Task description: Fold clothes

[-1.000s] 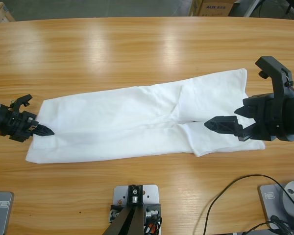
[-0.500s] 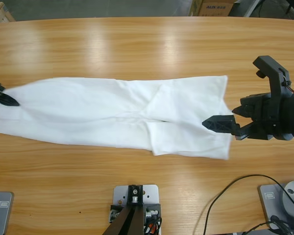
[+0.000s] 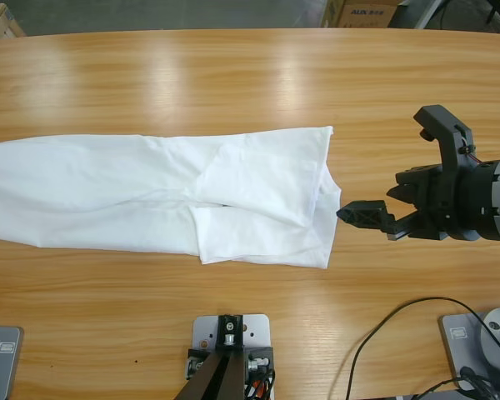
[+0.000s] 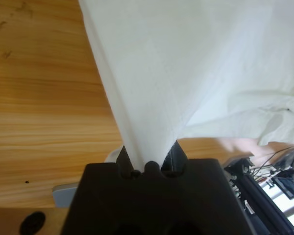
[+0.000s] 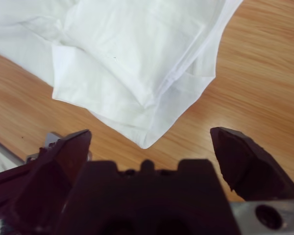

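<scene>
The white T-shirt (image 3: 150,192) lies stretched lengthwise across the table's left half, and its left end runs off the picture's edge. Its right end is folded over itself in layers. In the left wrist view my left gripper (image 4: 149,157) is shut on a bunched edge of the shirt (image 4: 186,63), which rises taut from the jaws. That gripper is out of the high view. My right gripper (image 3: 380,201) stands open just right of the shirt's right edge and holds nothing. The right wrist view shows the shirt's layered corner (image 5: 127,49) ahead of the right gripper (image 5: 149,134).
The long wooden table (image 3: 233,75) shows bare wood behind and right of the shirt. A cardboard box (image 3: 362,12) stands beyond the far edge. A black cable (image 3: 383,333) loops at the front right.
The shirt has slid far to the left, pulled by my left gripper, which has left the high view. Its right end has come out from under the right gripper, which moved slightly left.
</scene>
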Controlling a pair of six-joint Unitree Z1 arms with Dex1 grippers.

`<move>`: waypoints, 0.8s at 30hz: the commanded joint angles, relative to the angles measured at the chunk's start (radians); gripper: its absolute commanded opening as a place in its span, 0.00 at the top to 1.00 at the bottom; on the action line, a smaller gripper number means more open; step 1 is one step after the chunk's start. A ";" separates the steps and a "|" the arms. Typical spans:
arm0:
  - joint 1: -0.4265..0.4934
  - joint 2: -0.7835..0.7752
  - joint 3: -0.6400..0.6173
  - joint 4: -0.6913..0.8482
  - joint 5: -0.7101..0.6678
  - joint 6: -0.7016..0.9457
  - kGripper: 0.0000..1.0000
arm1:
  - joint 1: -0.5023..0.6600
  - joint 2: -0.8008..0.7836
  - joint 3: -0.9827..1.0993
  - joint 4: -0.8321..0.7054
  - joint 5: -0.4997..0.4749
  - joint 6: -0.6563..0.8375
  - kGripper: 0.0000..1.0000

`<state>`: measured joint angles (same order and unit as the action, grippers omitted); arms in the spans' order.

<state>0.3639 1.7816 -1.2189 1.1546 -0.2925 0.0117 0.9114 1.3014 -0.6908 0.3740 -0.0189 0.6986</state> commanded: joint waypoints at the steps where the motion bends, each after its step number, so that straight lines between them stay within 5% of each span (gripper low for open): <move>1: -0.132 -0.032 -0.052 0.034 -0.059 -0.018 1.00 | -0.004 -0.006 0.024 -0.010 0.005 0.010 0.00; 7: -0.421 -0.055 -0.098 0.026 -0.121 -0.150 1.00 | -0.029 -0.072 0.007 0.024 0.002 0.009 0.00; 14: -0.633 -0.025 -0.179 0.028 -0.152 -0.234 1.00 | -0.181 -0.160 -0.006 0.104 0.008 -0.001 0.00; 24: -0.890 0.145 -0.504 0.080 -0.177 -0.307 1.00 | -0.259 -0.130 -0.003 0.125 0.021 -0.029 0.00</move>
<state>-0.4073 1.7584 -1.5479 1.1725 -0.4456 -0.2574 0.6782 1.1649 -0.6921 0.4853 -0.0123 0.6848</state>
